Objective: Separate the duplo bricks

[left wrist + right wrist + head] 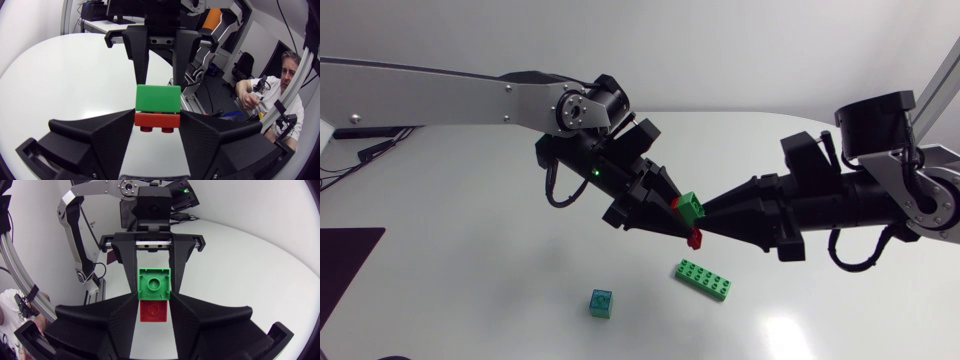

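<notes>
Bricks (691, 206) (695, 238) (704, 280) (602, 303) 4, pincers (157, 122) (153, 305) 2

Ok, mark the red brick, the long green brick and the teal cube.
red brick (156, 120), left wrist view, side face
long green brick (705, 279), head view, studded top
teal cube (602, 303), head view, top face

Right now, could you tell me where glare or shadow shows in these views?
Head view: a glare patch whitens the table near the long green brick; shadows there are faint. Wrist views: no harsh glare; the stacked bricks are evenly lit.
</notes>
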